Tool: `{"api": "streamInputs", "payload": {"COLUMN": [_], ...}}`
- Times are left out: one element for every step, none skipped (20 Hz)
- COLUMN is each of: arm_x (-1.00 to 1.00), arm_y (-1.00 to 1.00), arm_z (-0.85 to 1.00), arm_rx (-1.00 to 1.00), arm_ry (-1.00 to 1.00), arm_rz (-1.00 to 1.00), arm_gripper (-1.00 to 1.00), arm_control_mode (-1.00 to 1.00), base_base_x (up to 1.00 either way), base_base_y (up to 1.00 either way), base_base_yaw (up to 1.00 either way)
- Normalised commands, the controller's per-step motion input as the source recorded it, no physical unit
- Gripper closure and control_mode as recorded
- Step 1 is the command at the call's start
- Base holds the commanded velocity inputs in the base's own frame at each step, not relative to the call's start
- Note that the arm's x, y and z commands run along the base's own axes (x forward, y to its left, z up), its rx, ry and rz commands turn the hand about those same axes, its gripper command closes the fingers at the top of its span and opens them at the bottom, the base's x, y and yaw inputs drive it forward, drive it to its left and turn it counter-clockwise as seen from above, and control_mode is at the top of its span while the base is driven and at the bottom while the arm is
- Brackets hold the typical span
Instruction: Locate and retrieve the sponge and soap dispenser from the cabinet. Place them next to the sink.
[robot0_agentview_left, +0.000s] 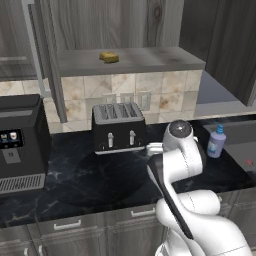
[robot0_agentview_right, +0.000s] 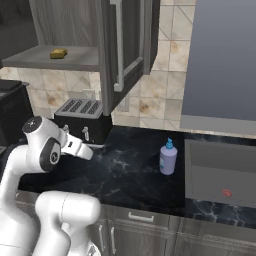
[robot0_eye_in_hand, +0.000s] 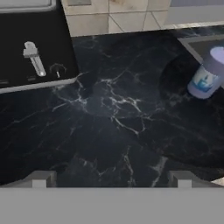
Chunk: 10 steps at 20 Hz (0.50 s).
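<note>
- A black coffee machine (robot0_agentview_left: 20, 142) stands at the far left of the black marble worktop (robot0_agentview_left: 85, 175), seen from the left base view.
- Above, the yellow sponge (robot0_agentview_left: 109, 57) lies alone on the grey shelf board of the cabinet (robot0_agentview_left: 150, 59), whose wooden door (robot0_agentview_right: 131, 50) stands swung open.
- Below the shelf, a black toaster (robot0_agentview_left: 119, 128) with a silver top sits against the tiled wall.
- My white arm reaches forward over the worktop, just right of the toaster; my hand camera looks down on bare marble between toaster and bottle.
- My jaws (robot0_eye_in_hand: 111, 177) are spread wide and hold nothing, their two tips showing far apart at the bottom of the hand view.
- The soap dispenser (robot0_agentview_left: 216, 142) stands upright on the worktop, well right of the toaster and just beside the left rim of the sink (robot0_agentview_right: 220, 172).
- The sink's dark basin lies at the far right, sunk into the worktop.
</note>
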Motion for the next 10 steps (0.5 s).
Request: {"api": "streamInputs", "payload": {"arm_x": [-0.24,-0.25,-0.26,-0.25,-0.27,-0.28,-0.21,-0.15,-0.15,-0.18], "arm_y": [0.48,0.46,0.44,0.49,0.49,0.25,0.00,0.00,0.00,0.00], "arm_z": [0.21,0.22,0.26,0.27,0.28,0.39,0.46,0.51,0.55,0.55], "arm_rx": [0.05,0.06,0.05,0.04,0.04,0.10,0.17,0.18,0.17,0.18], "arm_ry": [0.00,-0.04,-0.11,-0.13,-0.13,-0.15,-0.17,-0.16,-0.13,-0.14], "arm_rz": [0.25,0.25,0.24,0.24,0.25,0.17,0.10,0.05,0.00,0.00], "arm_gripper": [-1.00,-1.00,-1.00,-1.00,-1.00,-1.00,-1.00,-1.00,-1.00,-1.00], "arm_control_mode": [-1.00,-1.00,-1.00,-1.00,-1.00,-1.00,-1.00,-1.00,-1.00,-1.00], "base_base_x": [0.00,0.00,0.00,0.00,0.00,0.00,0.00,0.00,0.00,0.00], "base_base_y": [0.00,0.00,0.00,0.00,0.00,0.00,0.00,0.00,0.00,0.00], "base_base_yaw": [0.00,0.00,0.00,0.00,0.00,0.00,0.00,0.00,0.00,0.00]}}
